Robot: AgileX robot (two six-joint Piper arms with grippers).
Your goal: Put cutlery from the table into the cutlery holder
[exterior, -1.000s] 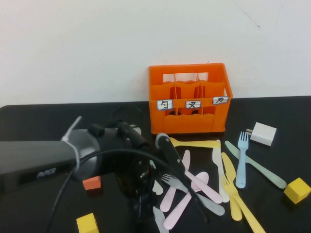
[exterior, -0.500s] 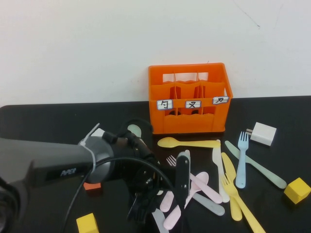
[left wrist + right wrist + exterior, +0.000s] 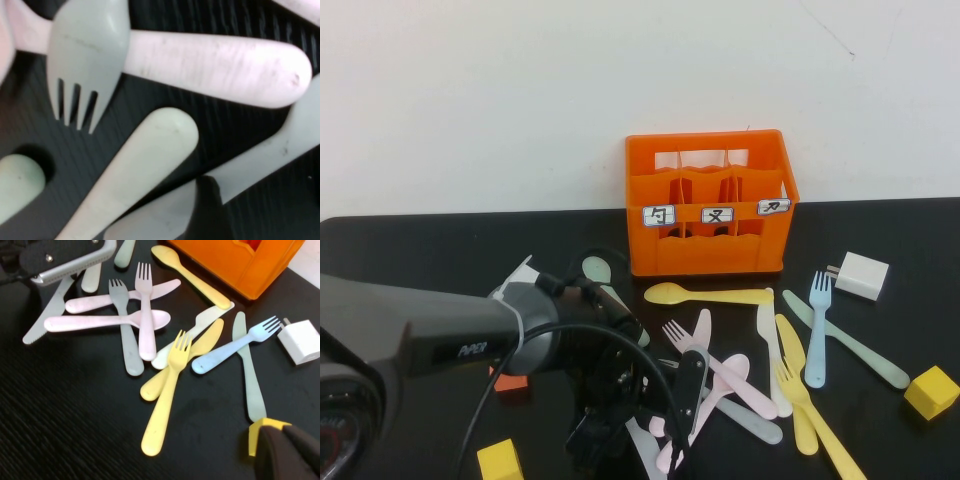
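Black table (image 3: 410, 250) fills the room's front, with the orange cutlery holder (image 3: 710, 205) at its back by the white wall. Pastel cutlery (image 3: 775, 360) lies spread in front of it. Left arm bends low, its left gripper (image 3: 665, 410) pointing down onto the pink pieces. Right gripper (image 3: 287, 452) hangs near a yellow cube (image 3: 931, 391). The left is part open, the right shut on nothing.

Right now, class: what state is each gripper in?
Left gripper: low over the pink and grey cutlery, open, holding nothing.
Right gripper: above the table, shut, holding nothing.
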